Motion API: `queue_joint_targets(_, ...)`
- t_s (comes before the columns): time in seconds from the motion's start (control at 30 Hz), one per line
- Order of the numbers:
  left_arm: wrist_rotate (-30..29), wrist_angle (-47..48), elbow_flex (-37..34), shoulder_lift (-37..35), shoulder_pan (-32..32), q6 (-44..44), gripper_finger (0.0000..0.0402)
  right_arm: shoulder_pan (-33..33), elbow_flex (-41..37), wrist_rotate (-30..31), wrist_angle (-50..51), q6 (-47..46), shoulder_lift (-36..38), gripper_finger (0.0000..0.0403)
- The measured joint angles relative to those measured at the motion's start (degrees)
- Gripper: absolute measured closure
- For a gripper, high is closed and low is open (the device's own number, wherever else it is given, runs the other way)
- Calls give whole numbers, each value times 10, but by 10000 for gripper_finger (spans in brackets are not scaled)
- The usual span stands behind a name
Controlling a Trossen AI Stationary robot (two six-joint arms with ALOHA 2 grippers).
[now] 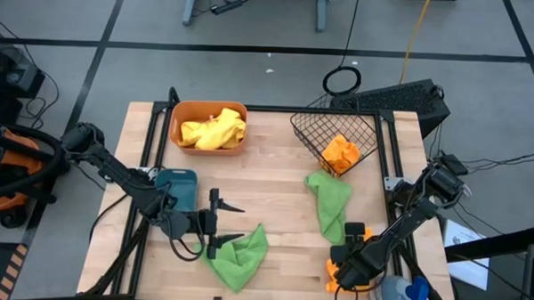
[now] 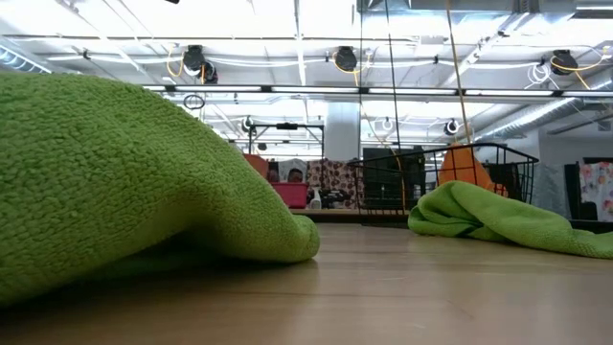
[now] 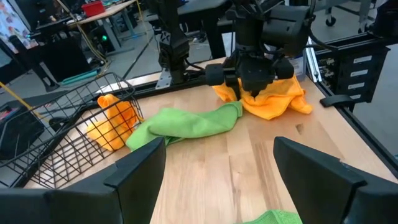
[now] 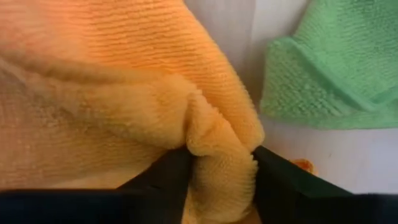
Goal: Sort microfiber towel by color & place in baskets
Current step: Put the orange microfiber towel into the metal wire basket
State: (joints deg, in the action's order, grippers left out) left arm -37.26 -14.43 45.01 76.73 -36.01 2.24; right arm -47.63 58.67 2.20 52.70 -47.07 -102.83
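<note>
An orange towel (image 3: 277,101) lies at the table's near right, and my right gripper (image 1: 346,262) stands over it, pointing down, closing on a raised fold of it. One green towel (image 1: 329,202) lies just beyond, another (image 1: 238,254) lies near the front edge. The orange tub (image 1: 177,129) holds a yellow towel (image 1: 212,130). The wire basket (image 1: 314,127) holds an orange towel (image 1: 341,153). A teal tub (image 1: 178,187) stands at the left. My left gripper (image 1: 233,223) is open beside the teal tub, above the near green towel, with nothing between its fingers. My right gripper is closing on a bunched-up fold (image 4: 217,152) of the orange towel between its two fingers (image 4: 163,182), coming from above and pointing down. The fold rises as a ridge between the fingers. The rest of the towel (image 3: 292,99) lies spread on the table.
A spray bottle with a blue cap (image 1: 404,293) lies at the near right corner, close to my right arm. The tabletop between the two green towels (image 1: 282,222) is bare wood. A metal frame rail (image 1: 400,155) runs along the right edge.
</note>
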Motion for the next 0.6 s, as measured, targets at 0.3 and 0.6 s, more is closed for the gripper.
queue_joint_targets(0.3, 0, 0, 0, 0, 0, 0, 98, 0, 1, 6, -2, 0, 7, 385)
queue_joint_targets(0.6, 0, 0, 0, 0, 1, -1, 98, 1, 72, 14, 100, -14, 49, 390)
